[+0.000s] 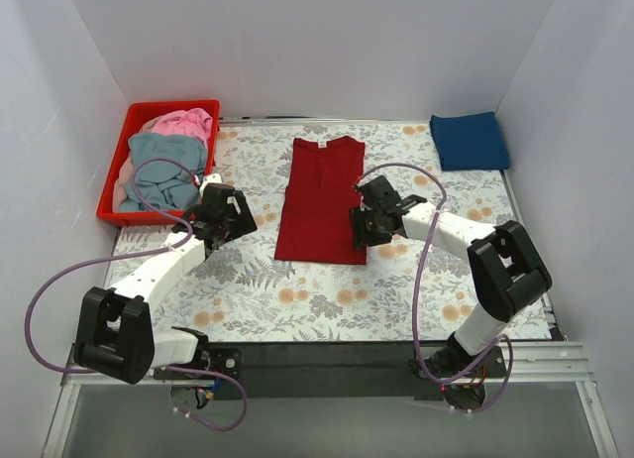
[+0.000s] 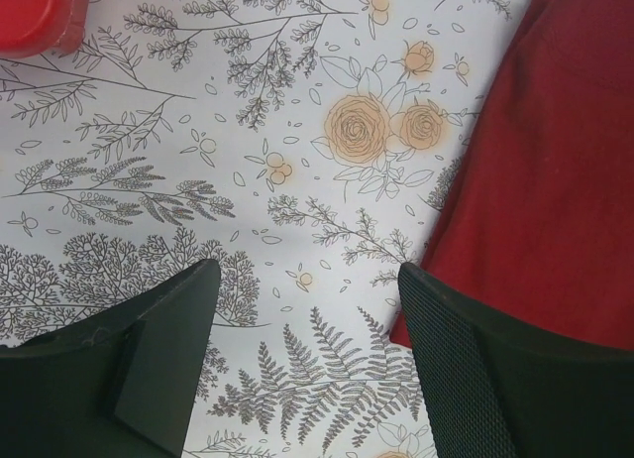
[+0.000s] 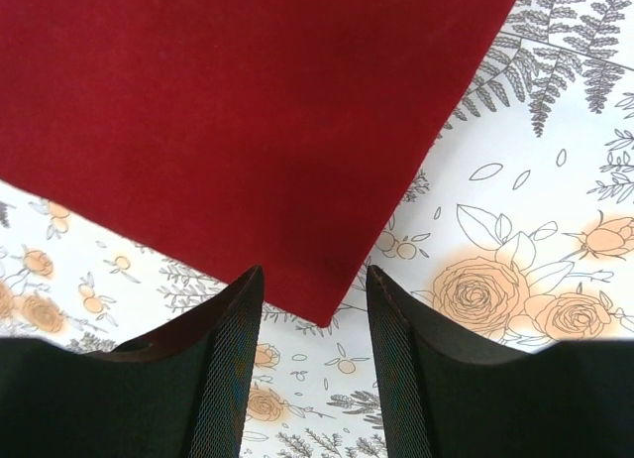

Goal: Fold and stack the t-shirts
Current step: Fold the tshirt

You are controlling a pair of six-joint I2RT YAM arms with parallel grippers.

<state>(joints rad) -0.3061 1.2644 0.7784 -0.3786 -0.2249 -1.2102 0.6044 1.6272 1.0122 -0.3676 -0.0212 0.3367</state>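
Observation:
A dark red t-shirt [image 1: 322,195] lies flat in the middle of the table, folded into a long strip. My left gripper [image 1: 220,223] is open and empty just left of its lower left corner [image 2: 555,180]. My right gripper [image 1: 363,227] is open and empty over the lower right corner [image 3: 248,121], the corner tip between the fingers. A navy blue t-shirt [image 1: 469,140] lies folded at the back right. Grey-blue [image 1: 163,171] and pink [image 1: 184,122] t-shirts lie crumpled in the red basket [image 1: 119,166].
The table has a floral cloth [image 1: 327,299]. The red basket's corner [image 2: 40,17] shows in the left wrist view. White walls [image 1: 327,42] enclose the back and sides. A black bar [image 1: 327,357] runs along the near edge.

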